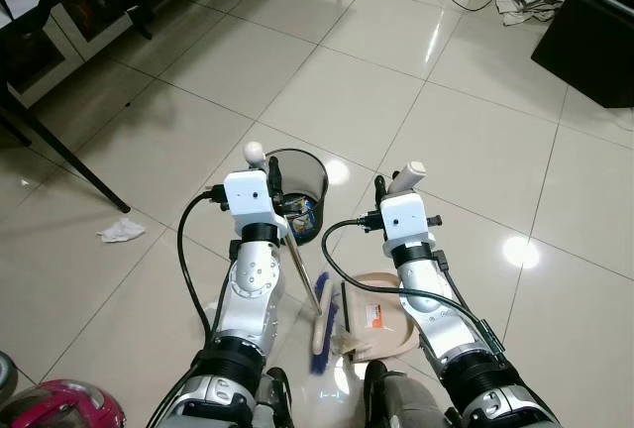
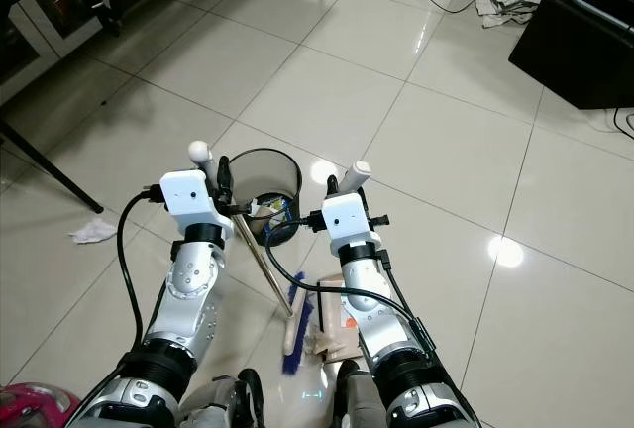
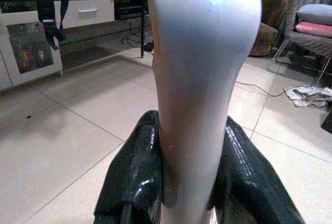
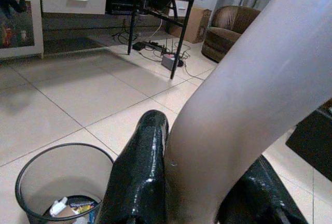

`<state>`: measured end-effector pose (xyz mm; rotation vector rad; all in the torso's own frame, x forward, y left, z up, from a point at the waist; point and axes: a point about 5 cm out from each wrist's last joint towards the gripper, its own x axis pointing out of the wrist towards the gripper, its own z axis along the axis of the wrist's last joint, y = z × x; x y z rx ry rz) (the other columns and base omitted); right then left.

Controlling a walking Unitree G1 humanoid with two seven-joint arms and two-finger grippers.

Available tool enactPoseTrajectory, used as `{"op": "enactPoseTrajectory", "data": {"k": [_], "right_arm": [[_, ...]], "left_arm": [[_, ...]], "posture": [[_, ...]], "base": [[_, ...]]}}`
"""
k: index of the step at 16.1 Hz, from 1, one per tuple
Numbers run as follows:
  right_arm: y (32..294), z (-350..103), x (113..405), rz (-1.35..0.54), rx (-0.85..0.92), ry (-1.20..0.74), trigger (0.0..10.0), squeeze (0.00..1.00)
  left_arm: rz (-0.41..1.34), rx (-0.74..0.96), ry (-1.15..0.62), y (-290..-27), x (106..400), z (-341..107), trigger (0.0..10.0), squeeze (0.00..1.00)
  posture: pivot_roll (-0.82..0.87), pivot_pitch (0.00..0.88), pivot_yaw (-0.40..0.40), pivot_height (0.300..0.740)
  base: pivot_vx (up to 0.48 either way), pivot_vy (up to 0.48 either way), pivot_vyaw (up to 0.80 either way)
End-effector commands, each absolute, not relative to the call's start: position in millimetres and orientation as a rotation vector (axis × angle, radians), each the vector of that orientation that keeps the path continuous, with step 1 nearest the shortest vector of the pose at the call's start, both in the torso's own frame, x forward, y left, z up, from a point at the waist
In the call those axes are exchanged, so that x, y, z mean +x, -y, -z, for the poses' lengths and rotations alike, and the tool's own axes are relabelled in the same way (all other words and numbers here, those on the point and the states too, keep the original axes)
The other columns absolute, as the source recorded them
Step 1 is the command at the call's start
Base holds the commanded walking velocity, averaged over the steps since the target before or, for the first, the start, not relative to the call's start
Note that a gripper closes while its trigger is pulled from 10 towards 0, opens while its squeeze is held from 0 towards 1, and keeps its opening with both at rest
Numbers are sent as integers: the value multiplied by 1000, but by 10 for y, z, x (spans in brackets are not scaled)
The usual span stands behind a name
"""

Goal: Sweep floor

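— Broom (image 1: 319, 321) w/ blue bristles sits on the tiles right by the robot's feet, head down, metal shaft slanting up to the left gripper (image 3: 193, 146). Both black fingers are clamped tight on the white handle top, no gap.

— And the other arm?

— Right gripper (image 4: 202, 182) is closed round the white dustpan handle (image 1: 407, 176), held upright. Beige dustpan (image 1: 381, 324) lies flat on the floor just beside the bristles, w/ an orange-and-white label on it.

— Anything past that?

— Black mesh wastebasket (image 1: 302, 178) just ahead, between the two arms; wrappers & scraps at the bottom. Crumpled white paper (image 1: 121, 232) lies on the tiles off to the left, well apart from the broom. Farther back: black table leg (image 1: 59, 151), cables, a crumpled cloth (image 1: 533, 0) & a dark cabinet (image 1: 591, 42) far right.
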<state>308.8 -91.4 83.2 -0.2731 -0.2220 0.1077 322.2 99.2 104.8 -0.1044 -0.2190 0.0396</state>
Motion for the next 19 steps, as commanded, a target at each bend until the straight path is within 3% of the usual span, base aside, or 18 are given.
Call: {"op": "enactPoseTrajectory", "data": {"k": [1, 7, 11, 17, 19], "right_arm": [[911, -816, 3086, -109, -288, 224, 10000, 0], [1036, -904, 3084, -103, -297, 282, 10000, 0], [1026, -828, 3030, -152, -376, 287, 10000, 0], [876, -752, 2966, -228, -438, 288, 10000, 0], [743, -673, 2915, -249, -401, 247, 10000, 0]], "left_arm": [[-39, -77, 183, -1032, 3196, -958, 10000, 0], [54, 3, 335, -1210, 3198, -1233, 10000, 0], [64, 74, 310, -1351, 3114, -1132, 10000, 0], [65, 77, 207, -1166, 3054, -930, 10000, 0], [54, 10, 151, -984, 3083, -869, 10000, 0]], "posture": [[-35, 252, 41, 740], [-31, 257, 41, 740], [-29, 261, 39, 740], [-38, 262, 34, 740], [-40, 261, 32, 740]], "base": [[0, 0, 0], [0, 0, 0], [0, 0, 0], [0, 0, 0], [0, 0, 0]]}}
